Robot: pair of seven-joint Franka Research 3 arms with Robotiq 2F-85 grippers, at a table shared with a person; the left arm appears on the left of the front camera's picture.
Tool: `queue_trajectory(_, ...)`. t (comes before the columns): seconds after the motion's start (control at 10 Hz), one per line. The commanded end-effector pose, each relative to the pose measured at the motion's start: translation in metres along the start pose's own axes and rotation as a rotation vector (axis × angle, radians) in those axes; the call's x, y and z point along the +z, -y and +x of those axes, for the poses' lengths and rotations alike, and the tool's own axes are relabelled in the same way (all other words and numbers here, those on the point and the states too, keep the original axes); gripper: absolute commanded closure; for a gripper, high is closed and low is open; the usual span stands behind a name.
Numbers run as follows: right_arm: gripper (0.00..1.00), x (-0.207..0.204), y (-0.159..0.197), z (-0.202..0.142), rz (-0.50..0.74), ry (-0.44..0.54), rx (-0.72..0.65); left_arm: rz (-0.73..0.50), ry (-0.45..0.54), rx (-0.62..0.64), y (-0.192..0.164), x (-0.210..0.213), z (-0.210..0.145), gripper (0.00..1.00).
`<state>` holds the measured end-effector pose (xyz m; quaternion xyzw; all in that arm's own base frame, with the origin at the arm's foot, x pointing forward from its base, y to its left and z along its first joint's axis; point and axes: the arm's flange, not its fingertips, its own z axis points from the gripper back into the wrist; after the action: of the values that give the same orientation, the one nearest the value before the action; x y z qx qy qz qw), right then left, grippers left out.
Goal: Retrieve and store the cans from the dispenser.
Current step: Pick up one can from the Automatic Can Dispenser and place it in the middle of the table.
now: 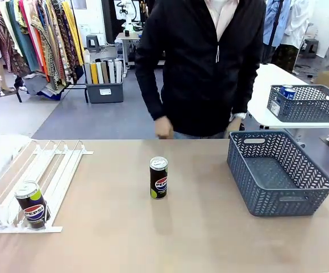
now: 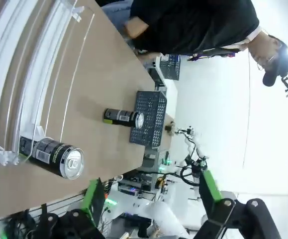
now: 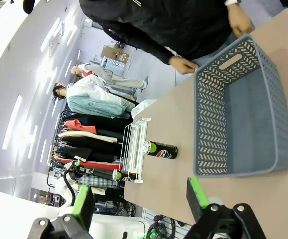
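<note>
A black can (image 1: 158,177) with a round logo stands upright mid-table. A second black can (image 1: 32,205) sits at the low end of the white dispenser (image 1: 56,165) on the left. In the left wrist view, my left gripper (image 2: 151,194) is open and empty, hanging off the table's near edge; it looks at the dispenser (image 2: 24,74), its can (image 2: 59,157) and the middle can (image 2: 124,117). My right gripper (image 3: 141,201) is open and empty too, back from the table, facing the middle can (image 3: 161,149) and the dispenser (image 3: 134,149).
A dark grey mesh basket (image 1: 292,199) stands empty on the table's right, also seen as the basket (image 3: 211,129) close in the right wrist view. A person stands at the far edge, one hand (image 1: 164,129) by the table. Another basket (image 1: 306,105) sits on a far table.
</note>
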<state>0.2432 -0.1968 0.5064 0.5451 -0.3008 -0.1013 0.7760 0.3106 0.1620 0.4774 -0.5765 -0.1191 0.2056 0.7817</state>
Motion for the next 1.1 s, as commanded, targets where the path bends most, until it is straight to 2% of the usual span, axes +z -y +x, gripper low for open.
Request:
queue_trajectory(0.0, 0.00, -0.0013, -0.0019, 0.0032, 0.024, 0.017, 0.026, 0.076, -0.062, -0.064, 0.0265, -0.0091, -0.0103, 0.00)
queue_trajectory(1.0, 0.00, -0.0013, -0.0019, 0.0032, 0.024, 0.017, 0.026, 0.071, -0.052, -0.062, 0.0262, -0.0117, -0.0089, 0.00)
